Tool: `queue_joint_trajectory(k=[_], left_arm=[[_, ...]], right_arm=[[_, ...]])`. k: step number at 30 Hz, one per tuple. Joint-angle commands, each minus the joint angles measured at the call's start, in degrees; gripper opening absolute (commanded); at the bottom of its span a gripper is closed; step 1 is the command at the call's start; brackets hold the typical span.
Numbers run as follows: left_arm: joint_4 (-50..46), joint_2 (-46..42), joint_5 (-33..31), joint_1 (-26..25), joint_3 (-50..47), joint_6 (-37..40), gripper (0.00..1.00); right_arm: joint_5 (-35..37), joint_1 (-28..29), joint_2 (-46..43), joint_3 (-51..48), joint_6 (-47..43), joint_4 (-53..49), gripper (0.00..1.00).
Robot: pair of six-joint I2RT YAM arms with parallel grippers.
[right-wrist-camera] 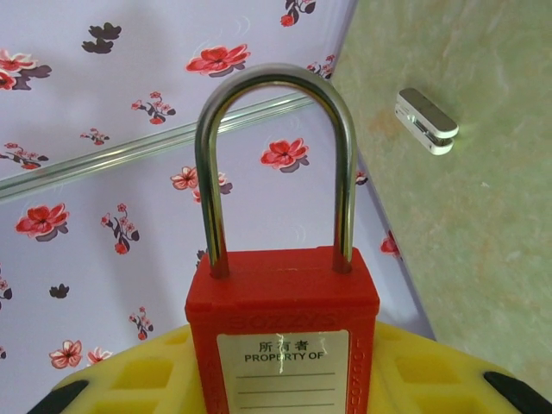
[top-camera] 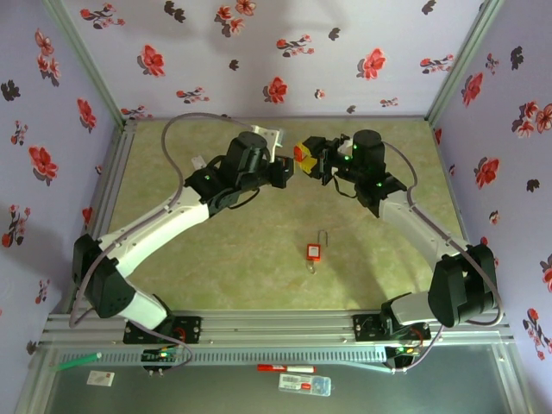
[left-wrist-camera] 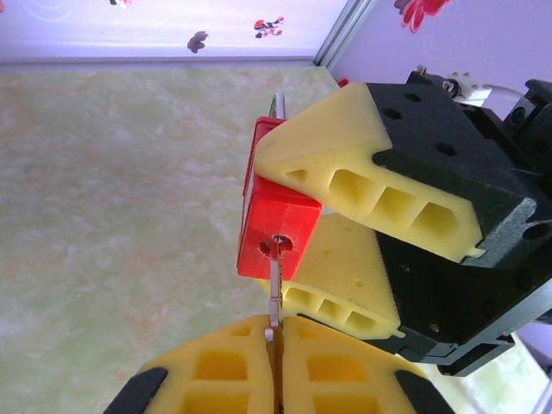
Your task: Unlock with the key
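Left fingers [left-wrist-camera: 216, 371] pinching key [left-wrist-camera: 272, 302], tip in padlock [left-wrist-camera: 280, 216] keyhole (padlock clamped by right fingers [left-wrist-camera: 345, 147]). Guessing insertion's done, needs steady twist next.

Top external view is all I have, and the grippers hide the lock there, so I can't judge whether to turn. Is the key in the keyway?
Observer: Yes. On the left wrist view the key, pinched in the left gripper, enters the keyhole in the red padlock; how deep, I cannot tell.
Operator: How is the lock held?
Observer: The right gripper clamps the padlock body between its yellow fingers.
Operator: Is the shackle open?
Observer: No. On the right wrist view the shackle has both legs seated in the body.
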State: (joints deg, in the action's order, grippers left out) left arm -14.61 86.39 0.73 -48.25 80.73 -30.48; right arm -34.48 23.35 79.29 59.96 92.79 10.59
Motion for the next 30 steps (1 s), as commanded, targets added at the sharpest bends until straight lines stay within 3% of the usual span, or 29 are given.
queue_joint_trajectory(k=[1,5,10,18,30], left_arm=[[14.94,-1.21,8.87,-0.66,-1.15,-3.57,0.00],[15.80,-1.33,9.69,-0.09,-1.03,-4.13,0.00],[14.63,-1.35,9.67,-0.99,-0.44,-1.73,0.00],[7.93,1.03,5.00,-6.59,4.99,7.78,0.00],[22.95,-0.09,12.14,-4.59,-1.15,-6.99,0.00]], right_arm=[[-9.20,3.15,-1.28,1.81,-0.73,0.25,0.00],[-9.23,3.43,-2.06,2.44,-2.72,-2.98,0.00],[-7.81,3.80,-2.80,6.14,-12.36,-15.78,0.00],[-7.61,3.80,-2.63,5.91,-9.95,-13.41,0.00],[-7.40,3.72,-2.62,4.21,-7.57,-9.64,0.00]])
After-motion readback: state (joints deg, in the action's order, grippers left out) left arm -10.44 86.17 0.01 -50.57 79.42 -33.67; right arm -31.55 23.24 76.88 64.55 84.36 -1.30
